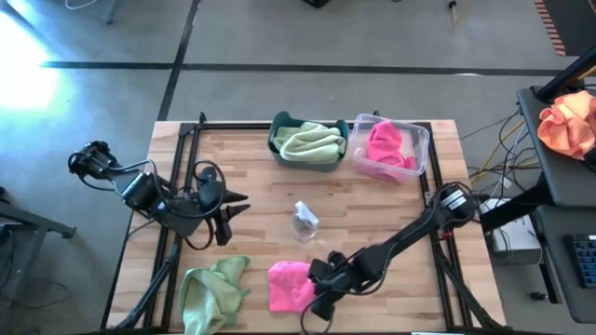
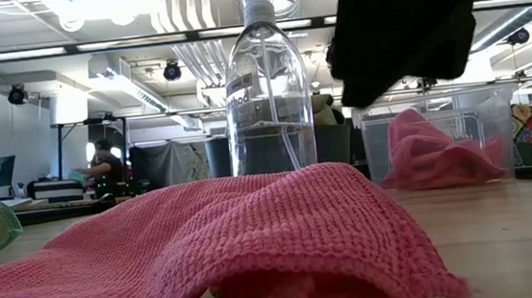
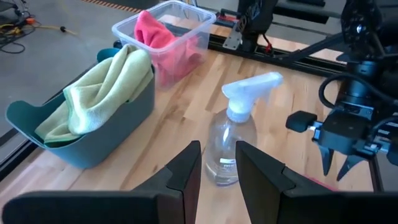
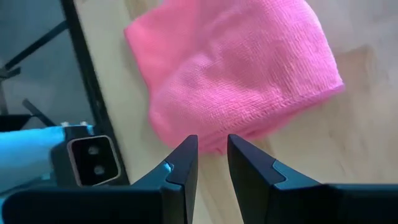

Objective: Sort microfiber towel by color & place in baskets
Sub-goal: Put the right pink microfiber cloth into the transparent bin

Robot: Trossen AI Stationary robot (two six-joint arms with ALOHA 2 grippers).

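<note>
A bright pink towel [image 1: 289,284] [image 4: 236,74] lies crumpled flat on the table near its near edge. My right gripper [image 1: 318,300] [image 4: 211,149] hangs just above that towel's near-right edge, fingers pointing down and a little open, clear of the cloth. A sage green towel [image 1: 214,288] lies to the left of the pink one. The teal basket [image 1: 277,149] [image 3: 93,146] holds a green towel, and the clear basket [image 1: 421,140] [image 3: 186,18] holds a pink one. My left gripper [image 1: 240,207] [image 3: 217,155] waits open at the table's left, pointing right.
A clear spray bottle [image 1: 304,221] [image 3: 233,146] stands upright at the table's middle, between the loose towels and the baskets along the far edge. An orange cloth bundle [image 1: 570,121] sits on a side stand off the table's right.
</note>
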